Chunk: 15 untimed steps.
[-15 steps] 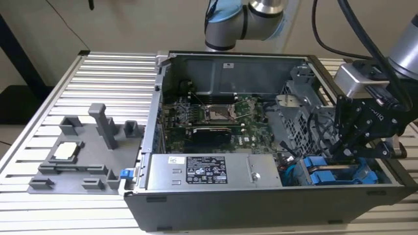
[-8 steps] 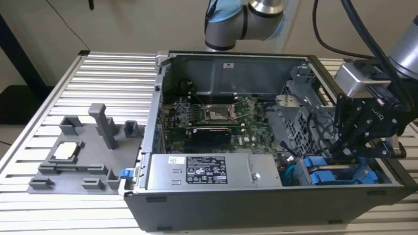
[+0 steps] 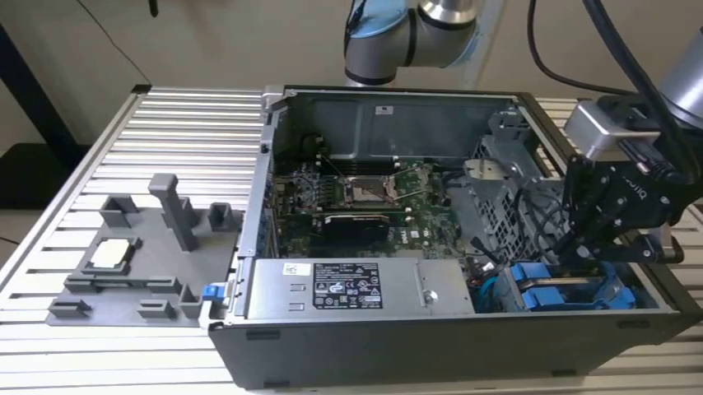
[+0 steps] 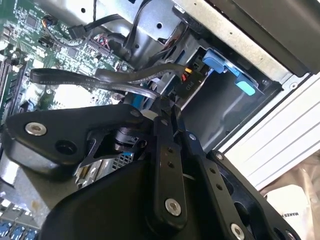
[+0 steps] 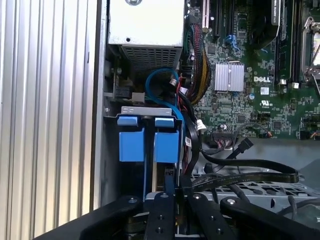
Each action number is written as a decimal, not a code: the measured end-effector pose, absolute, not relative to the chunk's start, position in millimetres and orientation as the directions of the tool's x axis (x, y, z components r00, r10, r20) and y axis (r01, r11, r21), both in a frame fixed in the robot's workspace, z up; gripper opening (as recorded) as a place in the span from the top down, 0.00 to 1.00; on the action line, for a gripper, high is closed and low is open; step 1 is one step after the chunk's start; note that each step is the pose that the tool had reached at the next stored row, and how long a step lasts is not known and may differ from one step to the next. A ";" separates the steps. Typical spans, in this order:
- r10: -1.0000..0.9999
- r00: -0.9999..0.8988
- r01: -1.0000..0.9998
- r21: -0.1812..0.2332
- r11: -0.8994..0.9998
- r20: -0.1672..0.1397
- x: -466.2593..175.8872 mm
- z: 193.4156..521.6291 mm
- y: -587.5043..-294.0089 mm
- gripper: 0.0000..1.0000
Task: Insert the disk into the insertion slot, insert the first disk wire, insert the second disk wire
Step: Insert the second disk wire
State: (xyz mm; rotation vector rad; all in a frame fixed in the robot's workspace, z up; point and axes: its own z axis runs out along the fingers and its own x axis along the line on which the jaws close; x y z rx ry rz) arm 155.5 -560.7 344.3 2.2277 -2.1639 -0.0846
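The gripper (image 3: 588,247) reaches down into the open computer case (image 3: 439,346) on the ribbed table (image 3: 165,123), at the corner on the exterior view's right, just above the blue-bracketed disk (image 3: 565,292) in the insertion slot (image 3: 516,284). The first wrist view looks straight at two blue brackets (image 5: 149,145) side by side in the grey cage, black wires (image 5: 240,172) looping beside them. The fingers (image 4: 165,165) are nearly closed, holding a black flat cable.

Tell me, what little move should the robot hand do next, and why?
Probably ease the hand a little closer to the blue-bracketed disk, since it hangs just short of it and a black flat cable is held in its fingertips.
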 end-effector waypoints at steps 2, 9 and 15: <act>-0.999 0.028 -0.998 0.063 -0.029 -0.015 155.6 344.1 -561.7 0.84; -0.999 0.028 -0.998 0.062 -0.030 -0.028 156.1 342.3 -565.2 0.84; -0.998 0.028 -0.998 0.062 -0.031 -0.049 157.7 342.0 -569.3 0.84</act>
